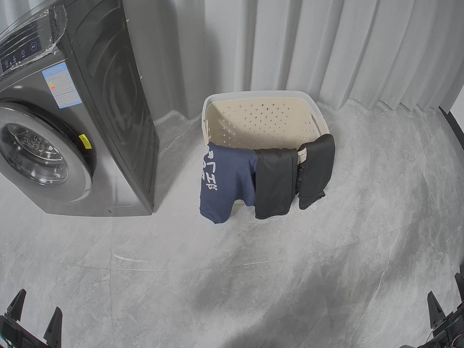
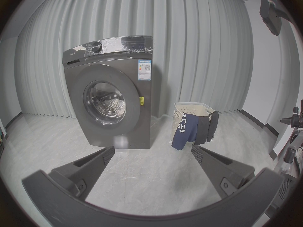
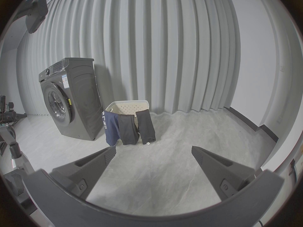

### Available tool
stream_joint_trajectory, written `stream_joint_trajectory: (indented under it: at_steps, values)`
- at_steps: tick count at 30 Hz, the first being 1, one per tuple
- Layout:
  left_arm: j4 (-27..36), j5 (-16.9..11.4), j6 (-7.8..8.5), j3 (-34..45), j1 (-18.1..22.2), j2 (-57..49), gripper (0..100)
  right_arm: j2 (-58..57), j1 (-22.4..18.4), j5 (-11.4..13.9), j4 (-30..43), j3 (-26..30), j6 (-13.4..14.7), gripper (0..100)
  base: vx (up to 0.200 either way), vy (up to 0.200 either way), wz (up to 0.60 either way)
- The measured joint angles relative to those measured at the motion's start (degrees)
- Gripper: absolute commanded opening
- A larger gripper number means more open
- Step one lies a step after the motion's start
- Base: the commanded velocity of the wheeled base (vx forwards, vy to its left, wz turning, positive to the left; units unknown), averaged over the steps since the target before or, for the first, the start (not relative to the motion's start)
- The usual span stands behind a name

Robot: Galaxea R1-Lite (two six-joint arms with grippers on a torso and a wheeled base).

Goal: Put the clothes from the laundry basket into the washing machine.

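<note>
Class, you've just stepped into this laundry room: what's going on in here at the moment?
Nothing is being handled yet. The left gripper and the right gripper are empty, jaws open, well short of the laundry basket. Three garments drape over the basket's near rim: a navy shirt, a black garment and a second black garment. The washing machine stands beside the basket on the robot's left, its door looking shut.
</note>
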Motion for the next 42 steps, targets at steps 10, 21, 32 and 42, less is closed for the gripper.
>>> stream_joint_trajectory:
  at_steps: [10, 21, 32, 42]
  values:
    - [0.0, 0.0, -0.02, 0.0, 0.0, 0.0, 100, 0.0, 0.0, 0.0, 0.0, 0.0, 0.0, 100, 0.12, 0.0, 0.0]
    - [0.0, 0.0, -0.16, 0.0, 0.0, 0.0, 100, 0.0, 0.0, 0.0, 0.0, 0.0, 0.0, 100, 0.2, 0.0, 0.0]
    - [-0.1, 0.0, -0.13, 0.0, 0.0, 0.0, 100, 0.0, 0.0, 0.0, 0.0, 0.0, 0.0, 100, 0.2, 0.0, 0.0]
    - [0.0, 0.0, -0.09, 0.0, 0.0, 0.0, 100, 0.0, 0.0, 0.0, 0.0, 0.0, 0.0, 100, 0.04, 0.0, 0.0]
